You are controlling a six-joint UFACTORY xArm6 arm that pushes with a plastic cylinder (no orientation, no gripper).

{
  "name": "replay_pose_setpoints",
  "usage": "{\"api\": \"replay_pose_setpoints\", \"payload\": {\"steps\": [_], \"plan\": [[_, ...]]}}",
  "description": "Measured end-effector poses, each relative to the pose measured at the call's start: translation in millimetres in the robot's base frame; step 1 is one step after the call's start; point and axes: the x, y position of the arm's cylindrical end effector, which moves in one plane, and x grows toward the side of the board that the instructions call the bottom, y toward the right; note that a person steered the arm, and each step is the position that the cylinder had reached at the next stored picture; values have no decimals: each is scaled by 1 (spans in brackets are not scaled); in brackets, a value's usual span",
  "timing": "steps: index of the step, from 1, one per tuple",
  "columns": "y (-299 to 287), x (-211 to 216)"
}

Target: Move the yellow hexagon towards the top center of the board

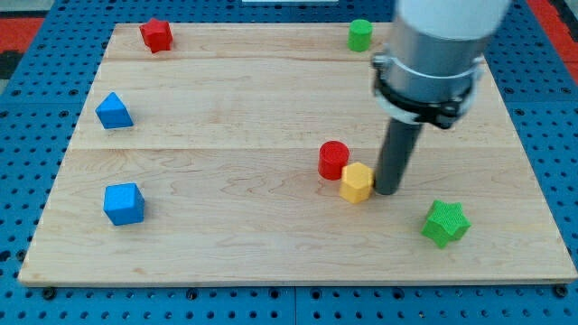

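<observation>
The yellow hexagon [357, 182] lies right of the board's middle, a little below centre. A red cylinder [333, 160] touches it on its upper left. My tip [387, 191] stands right against the hexagon's right side. The rod rises from there to the grey arm body at the view's top right.
A red star-like block [156, 35] sits at the top left and a green cylinder [360, 34] at the top, right of centre. A blue triangular block [114, 111] and a blue cube [124, 203] lie at the left. A green star [446, 223] lies at the bottom right. The wooden board [226, 253] rests on a blue pegboard.
</observation>
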Motion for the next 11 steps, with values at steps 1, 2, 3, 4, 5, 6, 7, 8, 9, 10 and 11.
{"api": "replay_pose_setpoints", "payload": {"steps": [1,2,3,4,5,6,7,8,9,10,11], "plan": [[-38,-1],[-71,9],[-73,31],[-70,52],[-106,32],[-130,-30],[-121,-98],[-114,-146],[-98,-173],[-75,-191],[-104,-225]]}}
